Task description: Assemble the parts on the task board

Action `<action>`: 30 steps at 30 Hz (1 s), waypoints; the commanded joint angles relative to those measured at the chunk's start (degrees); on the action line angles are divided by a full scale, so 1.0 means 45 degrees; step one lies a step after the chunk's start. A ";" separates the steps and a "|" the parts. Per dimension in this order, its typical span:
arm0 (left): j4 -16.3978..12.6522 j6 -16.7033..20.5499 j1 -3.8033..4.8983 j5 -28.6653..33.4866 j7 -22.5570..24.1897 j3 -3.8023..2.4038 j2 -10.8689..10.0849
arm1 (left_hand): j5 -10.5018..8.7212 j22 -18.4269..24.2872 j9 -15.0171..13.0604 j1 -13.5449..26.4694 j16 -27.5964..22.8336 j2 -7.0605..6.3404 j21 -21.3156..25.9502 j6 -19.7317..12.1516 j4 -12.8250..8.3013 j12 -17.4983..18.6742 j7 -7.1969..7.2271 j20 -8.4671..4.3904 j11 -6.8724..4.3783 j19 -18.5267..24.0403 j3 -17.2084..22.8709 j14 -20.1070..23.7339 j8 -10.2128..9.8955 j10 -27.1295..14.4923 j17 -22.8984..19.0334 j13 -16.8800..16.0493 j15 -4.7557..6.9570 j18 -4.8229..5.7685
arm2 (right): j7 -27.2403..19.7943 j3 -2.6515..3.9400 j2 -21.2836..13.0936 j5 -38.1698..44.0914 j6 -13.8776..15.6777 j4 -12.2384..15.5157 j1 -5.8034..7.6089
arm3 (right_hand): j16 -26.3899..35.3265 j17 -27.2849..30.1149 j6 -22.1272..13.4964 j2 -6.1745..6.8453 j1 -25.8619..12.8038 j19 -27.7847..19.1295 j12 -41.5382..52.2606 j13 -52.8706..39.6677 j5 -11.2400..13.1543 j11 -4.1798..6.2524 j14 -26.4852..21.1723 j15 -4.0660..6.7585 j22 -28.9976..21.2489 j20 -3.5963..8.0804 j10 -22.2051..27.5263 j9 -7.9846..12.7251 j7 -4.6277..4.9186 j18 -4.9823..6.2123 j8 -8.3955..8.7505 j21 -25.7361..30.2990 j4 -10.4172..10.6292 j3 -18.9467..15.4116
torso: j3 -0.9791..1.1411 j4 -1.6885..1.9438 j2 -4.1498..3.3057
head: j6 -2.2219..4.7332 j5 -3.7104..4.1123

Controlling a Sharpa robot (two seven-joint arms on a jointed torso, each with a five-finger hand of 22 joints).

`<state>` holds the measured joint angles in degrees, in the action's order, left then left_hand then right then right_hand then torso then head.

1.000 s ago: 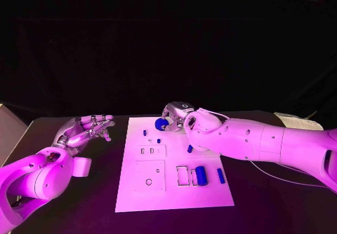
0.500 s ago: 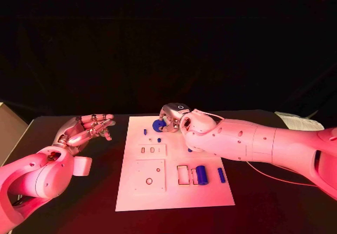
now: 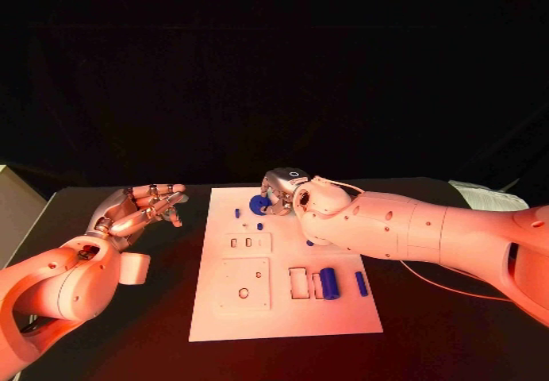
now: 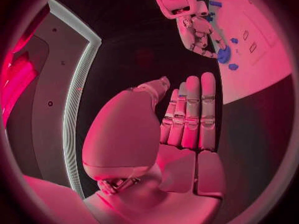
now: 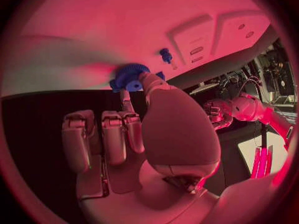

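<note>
Centrally on the black tabletop (image 3: 137,333) lies the white task board (image 3: 286,313). Right hand (image 3: 286,190), reaching over the board's far end, pinches a blue gear (image 3: 259,205) in its fingers (image 5: 134,82). Left hand (image 3: 143,208) hovers beside the board's left edge, fingers (image 4: 194,109) released and holding nothing. Smaller blue parts: a cylinder (image 3: 328,283) and a thin bar (image 3: 362,284) near the board's right side.

The right robot hand (image 3: 278,193) with its blue gear (image 3: 259,205) edged left.
</note>
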<state>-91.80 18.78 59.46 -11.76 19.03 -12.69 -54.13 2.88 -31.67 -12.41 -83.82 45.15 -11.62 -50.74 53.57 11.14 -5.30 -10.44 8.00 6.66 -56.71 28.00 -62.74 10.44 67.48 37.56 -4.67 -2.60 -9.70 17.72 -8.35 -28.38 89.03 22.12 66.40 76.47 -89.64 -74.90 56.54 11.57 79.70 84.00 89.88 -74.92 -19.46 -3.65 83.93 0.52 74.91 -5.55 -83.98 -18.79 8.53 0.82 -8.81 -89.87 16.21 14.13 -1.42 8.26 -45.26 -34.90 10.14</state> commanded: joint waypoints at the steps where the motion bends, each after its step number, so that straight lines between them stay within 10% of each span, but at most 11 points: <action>1: -0.0035 -0.0187 0.0003 -0.0029 0.0093 -0.0008 0.0017 | -0.0002 -0.0016 -0.0014 0.0128 0.0073 -0.0011 -0.0049 -0.0028 -0.0050 0.0031 0.0013 -0.0015 0.0000 0.0070 0.0051 0.0101 0.0013 -0.0100 0.0018 0.0013 0.0007 -0.0170 | 0.0083 -0.0025 0.0044 0.0183 -0.0310 -0.0068 -0.0030 | -0.0080 -0.3355 -0.0252 0.0169 -0.0074 0.1334 0.0026 -0.3352 0.0201 -0.0072 0.1349 -0.0045 0.3353 0.0015 -0.1337 0.0092 0.0055 -0.0182 0.0217 -0.0028 0.0046 0.0008 | 0.0008 -0.0016 -0.0009 | 0.0007 0.0000; 9: -0.0032 -0.0179 0.0003 -0.0029 0.0088 -0.0008 0.0014 | -0.0003 -0.0050 -0.0023 0.0145 0.0105 -0.0016 -0.0100 -0.0036 -0.0087 0.0005 0.0012 -0.0006 0.0002 0.0114 0.0077 0.0128 0.0027 -0.0116 0.0028 0.0011 0.0004 -0.0173 | -0.0019 -0.0037 0.0075 0.0066 -0.0087 -0.0077 -0.0035 | -0.0076 -0.3333 -0.1148 0.0221 -0.0518 0.1334 0.0026 -0.3352 0.1616 -0.0288 0.1344 -0.0260 0.3353 -0.0205 -0.1337 0.0342 0.0277 -0.0182 0.0886 -0.0028 0.0108 -0.1021 | -0.0002 0.0013 -0.0003 | 0.0011 0.0020; 30: 0.0007 -0.0165 0.0002 -0.0029 0.0092 -0.0009 -0.0010 | -0.0003 -0.0059 -0.0023 0.0147 0.0112 -0.0025 -0.0114 -0.0049 -0.0100 0.0004 0.0007 -0.0003 0.0006 0.0125 0.0082 0.0135 0.0025 -0.0133 0.0030 0.0013 0.0002 -0.0174 | -0.0613 -0.0039 -0.0934 -0.0870 0.0331 0.0977 -0.0040 | -0.0080 -0.3355 -0.0624 -0.0224 -0.0506 0.1334 0.0026 -0.3352 0.1053 -0.0214 0.1349 -0.0167 0.3353 -0.0158 -0.1337 0.0299 0.0169 -0.0182 0.0705 -0.0028 0.0082 -0.1135 | 0.0014 -0.0010 -0.0030 | 0.0041 -0.0004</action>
<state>-91.71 18.78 59.45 -11.77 19.02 -12.69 -54.22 2.88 -31.84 -12.46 -83.82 45.43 -11.62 -51.09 53.57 10.91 -5.30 -10.44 8.00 6.87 -56.71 28.23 -62.53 10.44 67.27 37.63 -4.67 -2.39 -9.70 16.84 -8.52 -32.59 86.93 23.42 70.53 76.31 -89.64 -74.94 53.35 10.95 77.42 84.00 89.88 -74.90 -14.43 -4.61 84.13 -0.31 74.95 -6.17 -84.14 -17.39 9.30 0.83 -5.52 -89.87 16.59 8.80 -1.32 8.22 -45.34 -34.75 10.03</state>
